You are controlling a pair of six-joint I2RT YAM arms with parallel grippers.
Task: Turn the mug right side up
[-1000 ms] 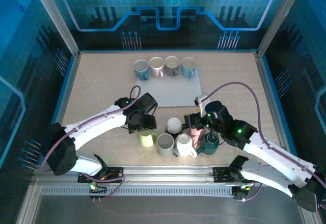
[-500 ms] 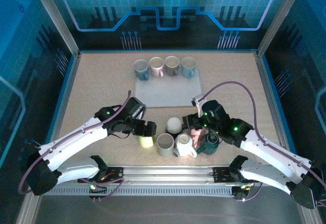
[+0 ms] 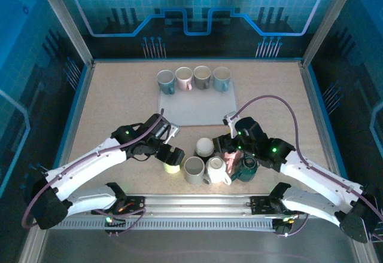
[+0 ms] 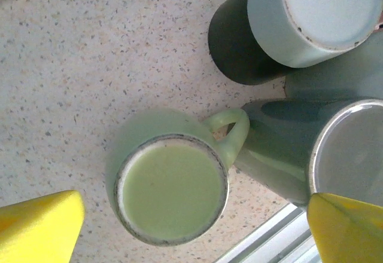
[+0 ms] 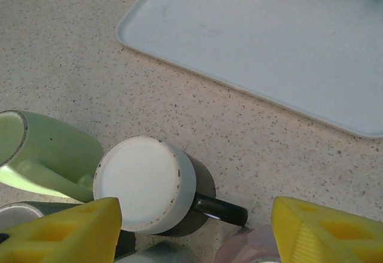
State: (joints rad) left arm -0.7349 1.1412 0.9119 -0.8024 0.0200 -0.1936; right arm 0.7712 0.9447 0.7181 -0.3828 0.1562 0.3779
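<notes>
Green mug (image 4: 170, 182) beside grey mug (image 4: 344, 155); four mugs (image 3: 184, 79) on tray (image 3: 197, 112).

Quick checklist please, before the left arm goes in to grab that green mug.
1. Green mug upside down, base facing up: ok, it needs turning.
2. Left gripper open, one finger on each side of the green mug: ok.
3. Handle clear of the grey mug: not ok, it sits against that mug or very nearly.
4. Room for a finger between the two mugs: cannot tell.
5. Right gripper away from the green mug: ok, open over the dark mug.
</notes>
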